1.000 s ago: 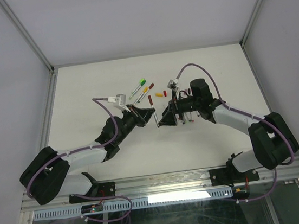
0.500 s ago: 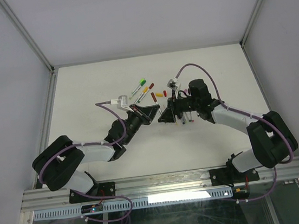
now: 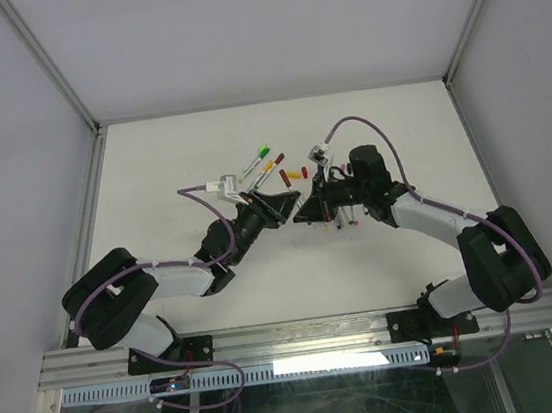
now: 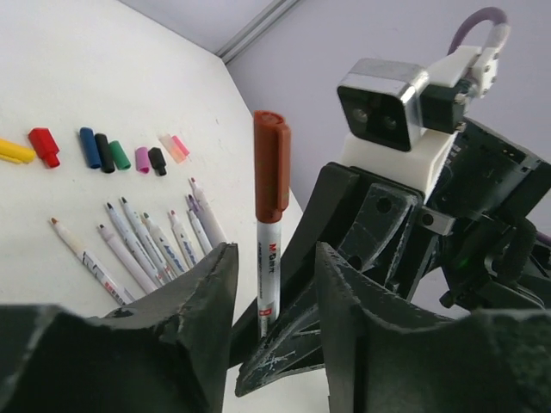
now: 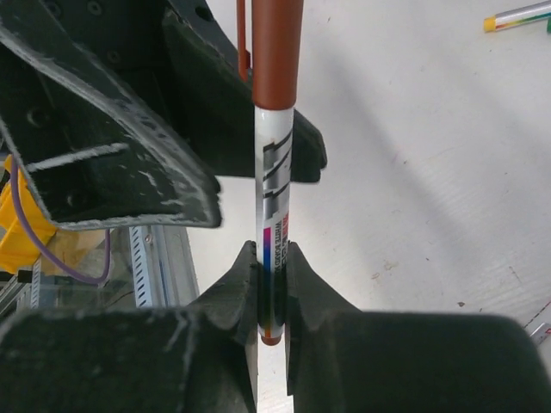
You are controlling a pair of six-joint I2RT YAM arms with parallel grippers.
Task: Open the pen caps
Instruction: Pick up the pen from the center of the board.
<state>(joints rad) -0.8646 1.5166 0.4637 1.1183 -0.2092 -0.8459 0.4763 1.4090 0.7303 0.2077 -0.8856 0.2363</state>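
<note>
White-barrelled marker pen (image 5: 274, 185) with brown plastic cap (image 4: 271, 163), upright above mid-table, clamped at its tail by your right gripper (image 5: 272, 275); your left gripper (image 4: 274, 267), jaws apart, has advanced since half a second ago and now flanks the barrel.

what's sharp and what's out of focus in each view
Left wrist: the left fingers go soft near the lens, while the brown-capped pen is sharp. Right wrist: the right fingers are blurred, the pen's barrel stripes clear. Top external: even light, in focus, pens tiny.
</note>
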